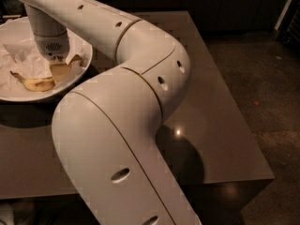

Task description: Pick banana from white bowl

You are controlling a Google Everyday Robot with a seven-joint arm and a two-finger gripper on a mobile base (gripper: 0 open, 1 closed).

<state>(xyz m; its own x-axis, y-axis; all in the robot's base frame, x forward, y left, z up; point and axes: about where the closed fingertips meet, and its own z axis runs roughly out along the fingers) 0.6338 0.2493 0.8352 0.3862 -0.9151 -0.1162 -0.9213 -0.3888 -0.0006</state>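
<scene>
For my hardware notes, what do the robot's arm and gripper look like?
The arm is glossy off-white: thick rounded tube segments with thin dark seams and small dark oval holes. No cables show. The gripper, over the white bowl by the banana, hangs from a cylindrical wrist with a grey dotted grille.

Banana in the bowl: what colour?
Yellow, seen in the camera view; the gripper hangs over the banana inside the white bowl.

One banana (33,83), one white bowl (87,55), one table (215,107), one arm (140,55); one gripper (56,63), over the bowl, far left.
</scene>
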